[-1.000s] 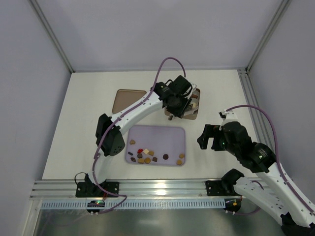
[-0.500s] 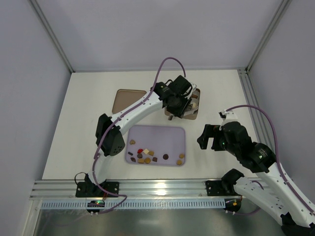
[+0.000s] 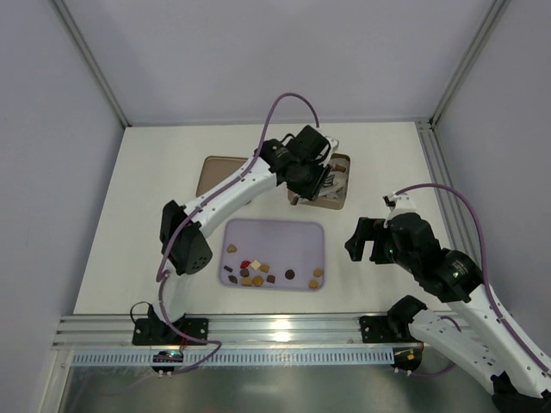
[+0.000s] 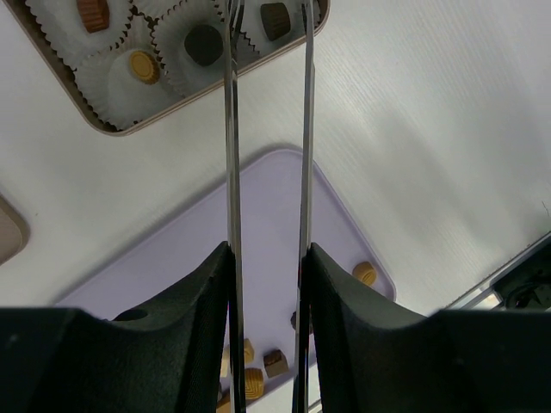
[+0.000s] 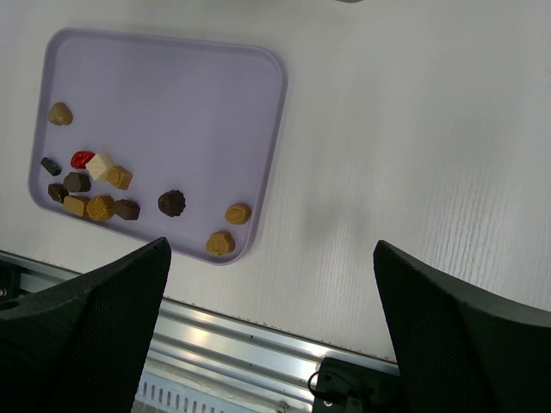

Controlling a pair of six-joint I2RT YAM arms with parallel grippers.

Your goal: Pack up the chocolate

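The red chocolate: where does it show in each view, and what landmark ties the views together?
Top external: the red chocolate lies in the near-left part of the lilac tray, among the cluster of pieces.
Left wrist: not seen in it.
Right wrist: at the picture's left, next to the cream piece.
Shared landmark: the lilac tray, seen in all three views.

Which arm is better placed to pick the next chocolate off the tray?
Probably right: the right gripper, open, hovers beside the tray, near the loose chocolates; the left gripper is over the box.
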